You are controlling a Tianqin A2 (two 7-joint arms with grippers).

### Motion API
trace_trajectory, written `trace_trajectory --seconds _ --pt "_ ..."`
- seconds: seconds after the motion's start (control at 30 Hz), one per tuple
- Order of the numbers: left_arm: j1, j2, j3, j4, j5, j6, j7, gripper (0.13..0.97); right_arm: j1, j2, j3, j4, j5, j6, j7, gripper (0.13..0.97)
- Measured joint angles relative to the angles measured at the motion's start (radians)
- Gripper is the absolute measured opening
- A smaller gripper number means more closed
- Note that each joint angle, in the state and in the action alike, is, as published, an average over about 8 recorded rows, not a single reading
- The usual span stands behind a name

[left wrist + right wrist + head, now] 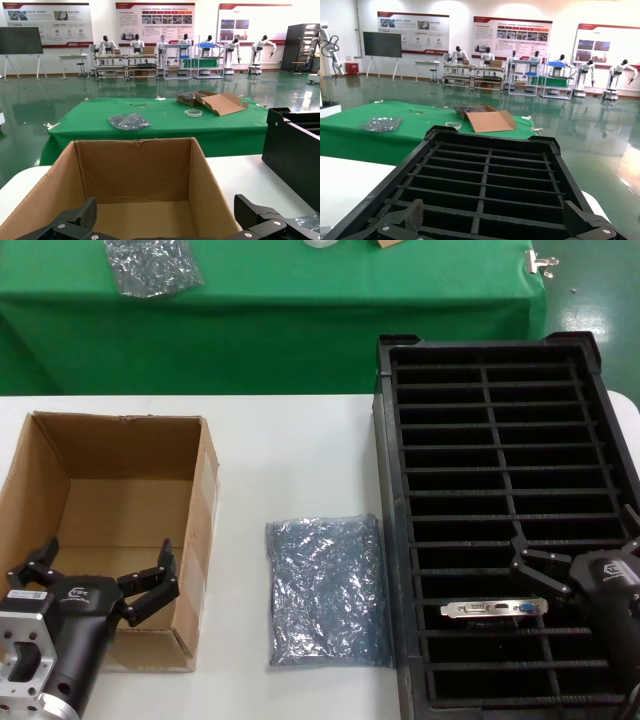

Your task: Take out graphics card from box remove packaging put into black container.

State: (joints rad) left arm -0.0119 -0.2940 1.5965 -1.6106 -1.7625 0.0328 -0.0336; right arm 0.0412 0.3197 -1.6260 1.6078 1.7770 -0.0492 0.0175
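The graphics card (493, 609) lies in a near slot of the black container (385, 490), silver bracket up with its blue port showing. My right gripper (575, 540) hovers open just above and right of it, holding nothing; its wrist view looks along the container (490, 170) past the open gripper (495, 215). The packaging (325, 590) lies flat on the white table between the box and the container. The brown box (205, 510) stands open at the left with no object seen inside. My left gripper (108, 552) is open over its near end, seen in its wrist view (165, 215) with the box (135, 170) beyond.
A green-covered table (300, 290) runs behind, carrying a smaller silver bag (150, 265), a tape roll (193, 113) and an open carton (220, 102). The black container's wall (295, 155) rises to the right of the box.
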Motion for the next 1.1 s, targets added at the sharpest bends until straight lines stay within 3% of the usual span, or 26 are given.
trace_trajectory --seconds 1.1 --pt "0.000 0.000 0.000 0.000 0.000 0.000 0.000 0.966 0.000 0.000 0.000 0.000 0.000 0.000 0.000 0.966"
